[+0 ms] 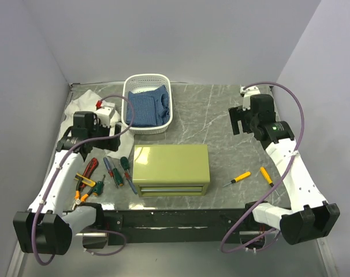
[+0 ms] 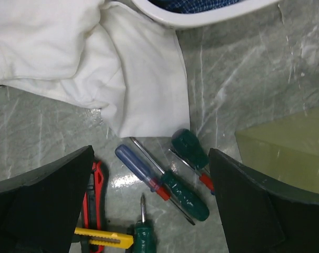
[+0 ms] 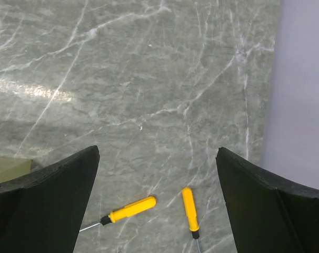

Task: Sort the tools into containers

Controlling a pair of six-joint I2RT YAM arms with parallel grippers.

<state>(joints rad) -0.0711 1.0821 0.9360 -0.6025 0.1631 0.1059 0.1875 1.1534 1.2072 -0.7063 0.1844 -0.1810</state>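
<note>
Left gripper (image 2: pixel 150 158), right gripper (image 3: pixel 157 153): jaws apart, empty. Green, blue, red-handled screwdrivers (image 1: pixel 114 169) and orange-black pliers (image 1: pixel 82 188) left of olive-green metal drawer chest (image 1: pixel 171 163); yellow-handled screwdrivers (image 1: pixel 241 178) right; white perforated plastic basket (image 1: pixel 146 77) behind.

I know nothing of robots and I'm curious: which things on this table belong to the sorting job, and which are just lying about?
Job: left-side screwdrivers, pliers, yellow screwdrivers, green drawer chest, white basket.
Lying about: white cloth.
</note>
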